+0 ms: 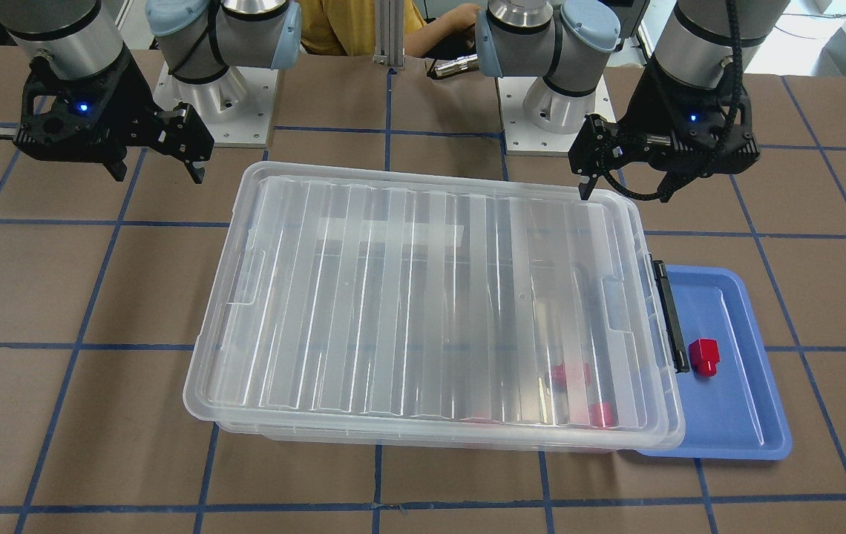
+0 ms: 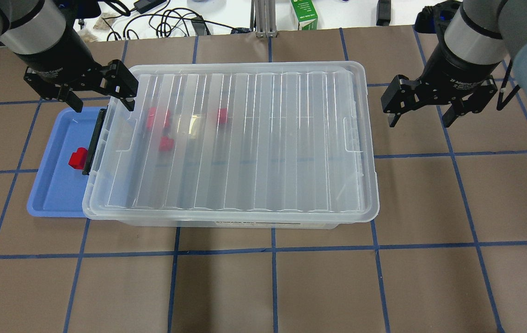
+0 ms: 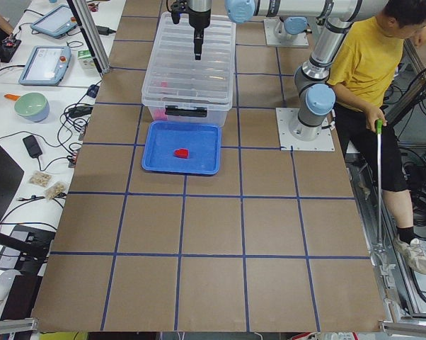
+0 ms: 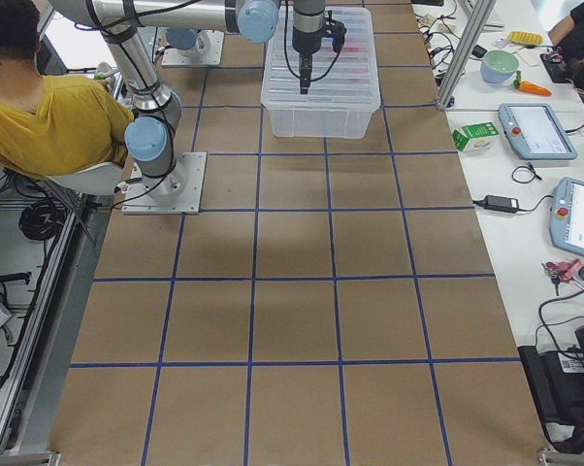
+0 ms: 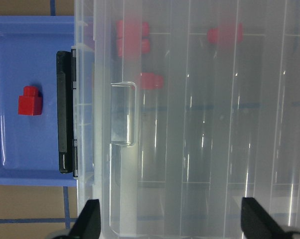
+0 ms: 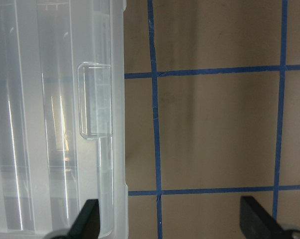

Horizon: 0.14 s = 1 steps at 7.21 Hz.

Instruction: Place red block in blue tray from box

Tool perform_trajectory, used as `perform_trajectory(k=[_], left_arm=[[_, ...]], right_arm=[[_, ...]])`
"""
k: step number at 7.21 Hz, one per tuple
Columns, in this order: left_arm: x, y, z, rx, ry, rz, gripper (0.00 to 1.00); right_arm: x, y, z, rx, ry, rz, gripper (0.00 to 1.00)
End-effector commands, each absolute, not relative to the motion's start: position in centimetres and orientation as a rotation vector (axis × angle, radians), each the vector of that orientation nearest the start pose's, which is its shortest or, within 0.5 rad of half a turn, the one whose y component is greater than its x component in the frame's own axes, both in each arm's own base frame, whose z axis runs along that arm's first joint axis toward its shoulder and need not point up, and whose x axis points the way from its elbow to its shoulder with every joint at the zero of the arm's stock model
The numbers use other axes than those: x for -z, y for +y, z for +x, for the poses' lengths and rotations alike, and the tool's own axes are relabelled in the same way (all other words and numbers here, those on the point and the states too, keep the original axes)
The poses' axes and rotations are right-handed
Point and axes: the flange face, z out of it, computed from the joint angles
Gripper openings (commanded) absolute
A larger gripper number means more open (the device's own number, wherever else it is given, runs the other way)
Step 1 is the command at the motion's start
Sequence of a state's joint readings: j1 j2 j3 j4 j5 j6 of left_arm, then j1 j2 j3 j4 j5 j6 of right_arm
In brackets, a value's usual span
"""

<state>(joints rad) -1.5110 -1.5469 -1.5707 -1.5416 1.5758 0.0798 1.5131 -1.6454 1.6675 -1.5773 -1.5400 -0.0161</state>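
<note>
The clear box (image 2: 245,138) lies on the table with its ribbed lid shut and its black latch (image 2: 93,141) at the end over the blue tray (image 2: 55,194). One red block (image 2: 77,158) lies in the tray, beside the latch; it also shows in the left wrist view (image 5: 30,101). More red blocks (image 2: 158,119) show blurred through the lid near the latch end. My left gripper (image 2: 104,106) is open and empty above the box's latch end. My right gripper (image 2: 419,122) is open and empty above the table beside the box's other end.
The box overlaps the tray's inner edge (image 1: 679,437). The two arm bases (image 1: 215,104) stand behind the box. A person in a yellow shirt (image 3: 369,57) sits by the bases. A green carton (image 2: 304,14) and cables lie beyond the table's far edge.
</note>
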Motion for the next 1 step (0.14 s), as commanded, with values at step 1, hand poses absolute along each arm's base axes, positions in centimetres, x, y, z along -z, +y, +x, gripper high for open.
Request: perform_trajectory(k=[1], left_arm=[[-50.29,-49.36,-10.37,0.084,3.134,0.031,1.00]], right_arm=[[-47.92,-46.44,11.04,-0.010,3.101,0.062,1.00]])
